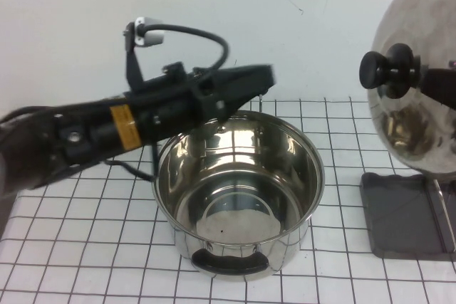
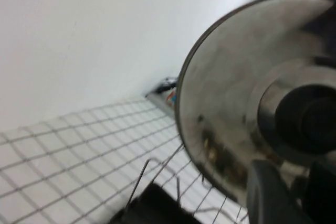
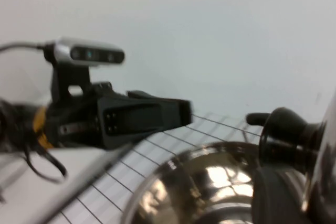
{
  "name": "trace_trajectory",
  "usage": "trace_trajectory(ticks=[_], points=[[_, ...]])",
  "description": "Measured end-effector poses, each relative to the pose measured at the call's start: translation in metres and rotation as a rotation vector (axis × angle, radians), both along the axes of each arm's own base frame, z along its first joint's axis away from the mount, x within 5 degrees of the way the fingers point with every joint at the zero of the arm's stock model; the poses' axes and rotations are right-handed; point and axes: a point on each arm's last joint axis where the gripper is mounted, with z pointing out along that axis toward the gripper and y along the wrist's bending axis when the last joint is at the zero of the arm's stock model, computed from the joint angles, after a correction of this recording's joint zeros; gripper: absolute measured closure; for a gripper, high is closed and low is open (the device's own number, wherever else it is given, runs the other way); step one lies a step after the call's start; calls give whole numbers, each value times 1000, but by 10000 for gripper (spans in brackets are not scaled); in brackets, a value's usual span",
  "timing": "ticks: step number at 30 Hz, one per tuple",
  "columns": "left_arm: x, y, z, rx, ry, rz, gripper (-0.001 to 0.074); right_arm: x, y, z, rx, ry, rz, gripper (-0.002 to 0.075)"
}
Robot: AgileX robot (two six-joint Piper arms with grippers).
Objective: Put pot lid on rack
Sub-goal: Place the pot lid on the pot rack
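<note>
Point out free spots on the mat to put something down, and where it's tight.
Free: grid mat left of the pot, under the left gripper, and the strip between pot and rack. Tight: above the rack, where the right gripper holds the pot lid.

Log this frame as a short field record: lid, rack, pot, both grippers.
lid: held on edge in the air, above the rack, knob facing the pot
rack: on the table, right of the pot, nothing on it
pot: uncovered, empty, centre of table
right gripper: at the lid's knob, carrying the lid
left gripper: above the pot's far rim, holding nothing
</note>
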Motion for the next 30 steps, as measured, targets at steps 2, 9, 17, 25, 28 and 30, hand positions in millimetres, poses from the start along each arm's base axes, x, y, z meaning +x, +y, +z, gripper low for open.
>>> trace_trajectory(ticks=[2,9,17,25,28,30], points=[[4,16,-7,76,24,-22,625,-2,-1,6,-75,-20,2,596],[7,49,-29,309,105,-93,729,-5,-11,7,-309,39,-63,596],[-1,49,-37,411,85,-170,734,10,-23,-14,-408,111,-173,596],[-2,50,-39,429,80,-181,735,30,-24,-38,-411,217,-152,596],[-2,50,-39,438,78,-186,735,35,-24,-45,-413,245,-146,596],[-2,50,-40,442,77,-188,735,37,-24,-48,-414,255,-148,596]])
